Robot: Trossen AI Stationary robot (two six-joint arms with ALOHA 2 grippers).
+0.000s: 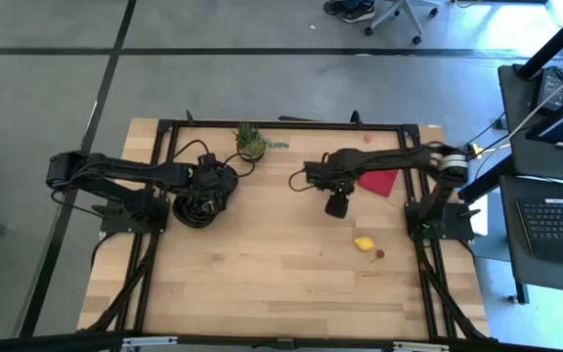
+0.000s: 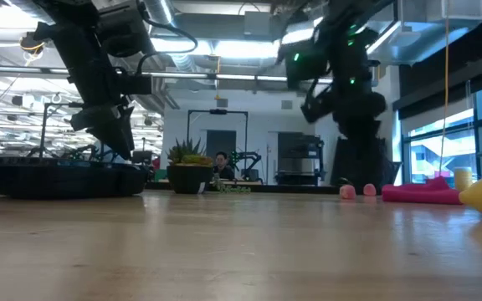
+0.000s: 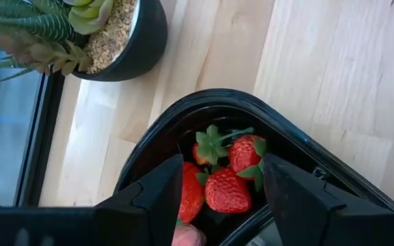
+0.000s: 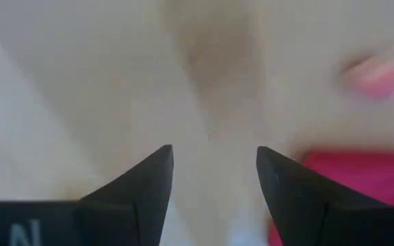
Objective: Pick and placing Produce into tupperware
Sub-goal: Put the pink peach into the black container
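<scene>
Wooden table (image 1: pixel 262 284), black tupperware (image 3: pixel 306 154) at its left (strawberries (image 3: pixel 224 190) inside), left hand (image 3: pixel 221 195) open above it, right hand (image 4: pixel 214 174) open over mid-table, yellow lemon (image 1: pixel 364 243) and red berry (image 1: pixel 380 254) lying right, well apart from the tupperware

The black, glossy-rimmed tupperware (image 1: pixel 195 208) sits at the surface's left side with red strawberries (image 3: pixel 226 190) lying inside. A yellow lemon (image 1: pixel 364 243) and a small red berry (image 1: pixel 380 254) lie loose toward the right.
</scene>
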